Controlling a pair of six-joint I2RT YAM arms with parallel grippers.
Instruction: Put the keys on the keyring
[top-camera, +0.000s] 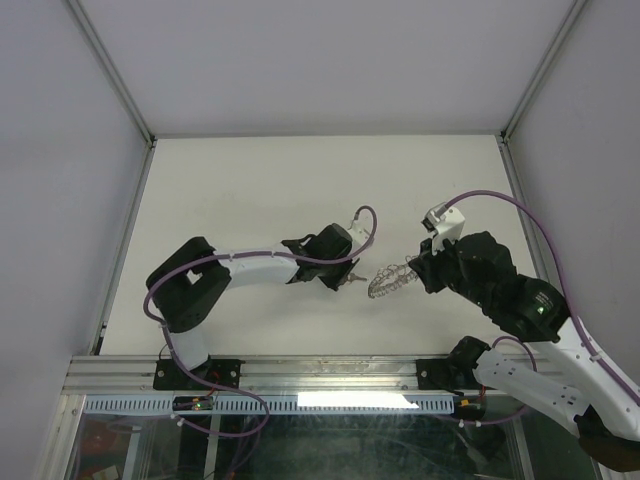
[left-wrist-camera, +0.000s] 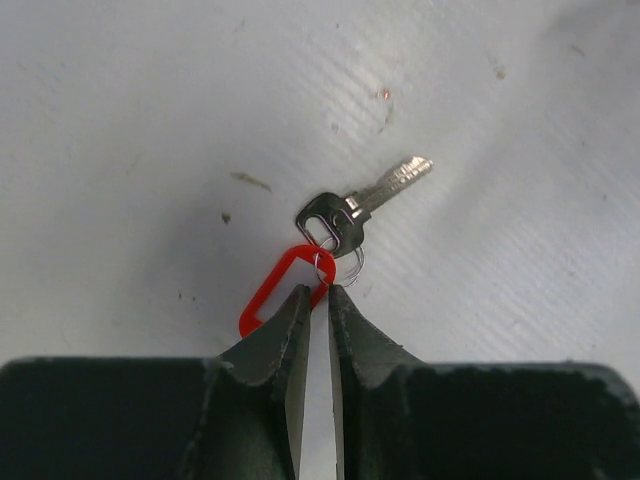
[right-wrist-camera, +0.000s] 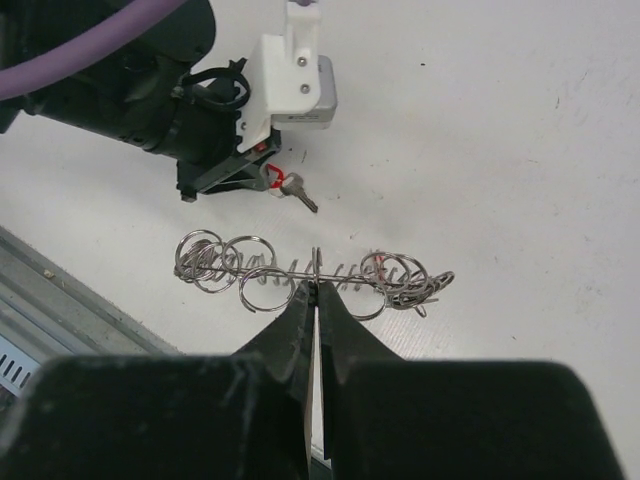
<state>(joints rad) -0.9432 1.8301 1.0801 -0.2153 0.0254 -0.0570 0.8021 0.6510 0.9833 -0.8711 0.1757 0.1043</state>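
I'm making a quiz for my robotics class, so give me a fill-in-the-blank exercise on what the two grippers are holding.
The left gripper pinches a ____ tag.
The tag carries ____ key.
The right gripper clamps the keyring over a ____ table.
Missing words: red; one; white.

Soft, even light falls from above. The white worktop (top-camera: 300, 190) is bright, and the arms cast only faint, short shadows on it. Below the near rail (top-camera: 330, 372) a white strip is blown out, perhaps a lamp or a reflection. The left wrist view is crisp on the key (left-wrist-camera: 395, 185), but the jaws of the left gripper (left-wrist-camera: 312, 295) are dark and soft. The keyring (right-wrist-camera: 300, 270) shows small glints, and the far right worktop looks washed out.
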